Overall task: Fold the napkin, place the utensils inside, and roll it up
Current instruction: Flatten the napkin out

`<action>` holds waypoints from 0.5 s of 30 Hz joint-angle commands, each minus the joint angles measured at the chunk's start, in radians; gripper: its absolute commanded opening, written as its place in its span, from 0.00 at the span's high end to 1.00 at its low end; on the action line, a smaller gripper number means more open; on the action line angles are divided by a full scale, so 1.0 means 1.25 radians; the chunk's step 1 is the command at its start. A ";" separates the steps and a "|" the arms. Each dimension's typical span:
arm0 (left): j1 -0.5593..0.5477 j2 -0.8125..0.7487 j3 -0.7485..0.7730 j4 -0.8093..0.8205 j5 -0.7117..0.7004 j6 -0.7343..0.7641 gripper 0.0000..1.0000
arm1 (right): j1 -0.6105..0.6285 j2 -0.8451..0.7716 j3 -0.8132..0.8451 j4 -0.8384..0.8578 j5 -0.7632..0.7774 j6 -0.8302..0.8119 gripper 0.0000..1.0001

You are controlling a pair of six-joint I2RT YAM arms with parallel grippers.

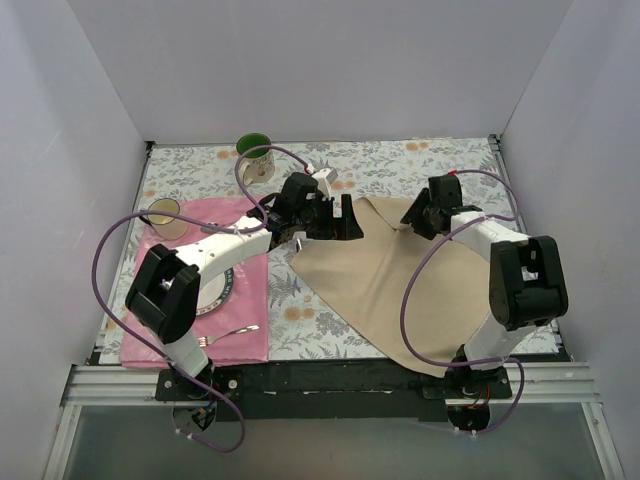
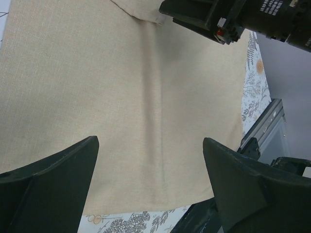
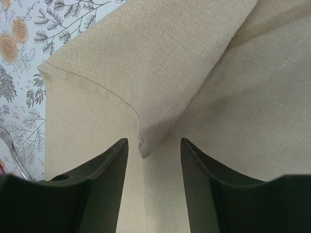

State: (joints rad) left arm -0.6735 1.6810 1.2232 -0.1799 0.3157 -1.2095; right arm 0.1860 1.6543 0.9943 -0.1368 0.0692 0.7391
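Note:
The tan napkin lies spread on the floral tablecloth, its far corner flipped over onto itself. My left gripper hovers at the napkin's far left edge; in its wrist view the fingers stand wide apart over flat cloth and hold nothing. My right gripper is at the folded-over far corner. In the right wrist view the hemmed tip of that flap lies between the partly spread fingers, untouched by either. A silver fork rests on the pink placemat at the near left, and another fork's tines show in the right wrist view.
The pink placemat carries a plate partly under the left arm. A yellow cup sits at the mat's far corner, and a green mug stands at the back. White walls enclose three sides.

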 commanded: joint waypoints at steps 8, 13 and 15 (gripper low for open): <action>-0.004 -0.030 -0.018 -0.001 0.002 0.015 0.12 | -0.009 0.068 0.021 0.096 -0.019 -0.013 0.51; -0.005 -0.035 -0.020 -0.002 -0.003 0.018 0.12 | -0.009 0.066 0.065 0.043 0.010 -0.030 0.57; -0.005 -0.033 -0.019 -0.003 -0.003 0.020 0.12 | -0.009 0.065 0.076 0.027 0.018 -0.039 0.58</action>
State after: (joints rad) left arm -0.6746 1.6810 1.2045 -0.1806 0.3149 -1.2015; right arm 0.1806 1.7412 1.0222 -0.0830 0.0540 0.7200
